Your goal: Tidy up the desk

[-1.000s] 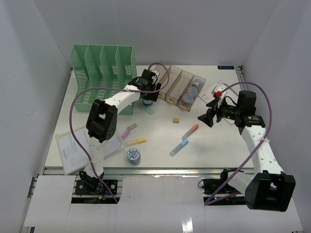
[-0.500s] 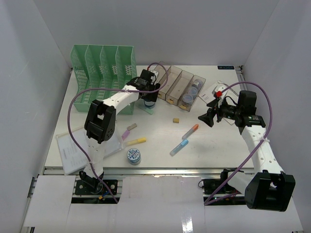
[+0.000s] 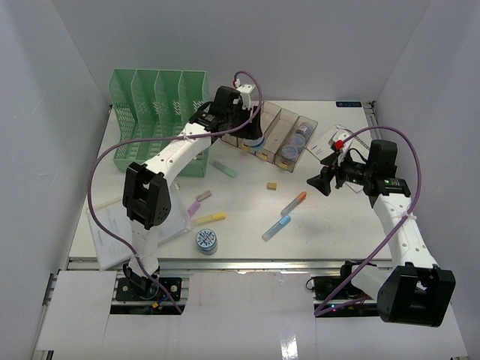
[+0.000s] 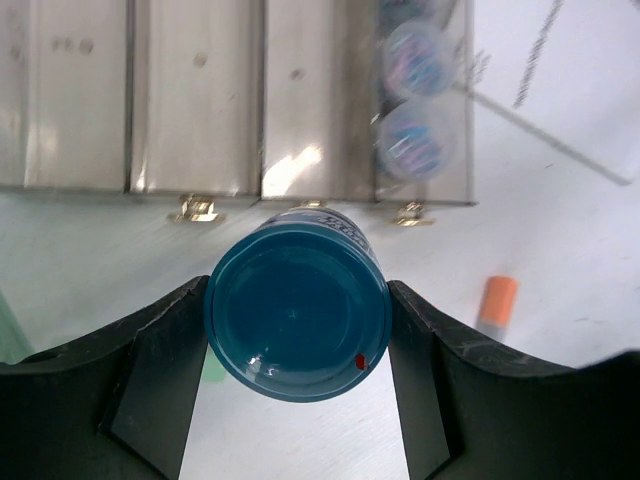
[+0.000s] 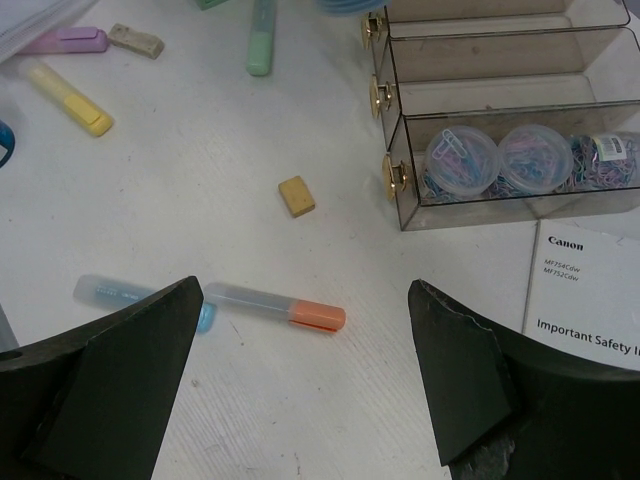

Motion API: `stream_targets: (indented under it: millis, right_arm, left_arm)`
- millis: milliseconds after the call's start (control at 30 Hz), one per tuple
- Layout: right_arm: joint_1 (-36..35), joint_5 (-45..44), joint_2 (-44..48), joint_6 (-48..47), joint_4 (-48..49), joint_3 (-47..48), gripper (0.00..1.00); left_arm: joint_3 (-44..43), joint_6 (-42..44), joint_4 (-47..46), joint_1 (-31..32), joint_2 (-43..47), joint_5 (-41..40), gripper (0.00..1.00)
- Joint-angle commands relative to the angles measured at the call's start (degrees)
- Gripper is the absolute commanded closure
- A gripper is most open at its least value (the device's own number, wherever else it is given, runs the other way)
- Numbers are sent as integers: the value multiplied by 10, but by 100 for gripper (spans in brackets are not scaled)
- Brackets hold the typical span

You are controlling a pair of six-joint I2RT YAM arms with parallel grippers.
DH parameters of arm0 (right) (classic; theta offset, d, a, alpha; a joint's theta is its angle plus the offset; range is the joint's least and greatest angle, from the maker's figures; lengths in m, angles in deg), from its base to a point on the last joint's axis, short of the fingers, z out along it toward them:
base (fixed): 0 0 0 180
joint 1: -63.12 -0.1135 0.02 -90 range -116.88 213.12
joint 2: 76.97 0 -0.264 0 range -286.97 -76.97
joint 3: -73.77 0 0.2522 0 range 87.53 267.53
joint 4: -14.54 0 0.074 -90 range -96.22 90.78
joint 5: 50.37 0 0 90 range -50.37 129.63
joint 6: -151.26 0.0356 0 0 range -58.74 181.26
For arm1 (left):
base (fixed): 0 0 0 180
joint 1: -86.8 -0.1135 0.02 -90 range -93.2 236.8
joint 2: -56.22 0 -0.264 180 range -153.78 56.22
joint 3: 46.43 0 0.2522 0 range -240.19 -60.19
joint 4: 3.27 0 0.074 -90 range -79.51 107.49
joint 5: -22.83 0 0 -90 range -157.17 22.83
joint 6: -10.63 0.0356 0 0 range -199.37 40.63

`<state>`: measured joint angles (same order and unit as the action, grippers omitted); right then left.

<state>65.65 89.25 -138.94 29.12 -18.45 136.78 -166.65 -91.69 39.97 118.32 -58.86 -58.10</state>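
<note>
The left gripper (image 3: 253,136) clamps a jar (image 4: 296,312) over the tray's (image 3: 279,126) front edge above the table (image 3: 337,225). The right gripper (image 3: 313,182) hangs wide open, empty. Released here, the jar could catch the wall and topple.

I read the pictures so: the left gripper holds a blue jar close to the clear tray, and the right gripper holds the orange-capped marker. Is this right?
Not fully. The right gripper is open and holds nothing; the orange-capped marker lies on the desk, as the right wrist view shows. The left gripper does hold the blue jar close to the clear tray.
</note>
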Motion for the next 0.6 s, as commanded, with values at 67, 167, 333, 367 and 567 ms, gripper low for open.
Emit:
stream_targets:
  millis: [67,167,333,367,567]
  right_arm:
    - [8,11,1,-3,10,-1,10]
    - [10,17,0,0,10,-1,10]
    - [12,18,3,1,10,0,10]
    - [13,18,3,1,10,0,10]
    - [18,20,3,2,10,1,10]
  left_arm:
    - [-150,-47,-44,3,-67,51,97]
    - [-221,-60,-54,3,-116,50,97]
    - [-230,-78,-117,4,-141,49,97]
    - [-225,-81,-135,4,-143,48,97]
    - [-220,-91,-204,3,-174,51,97]
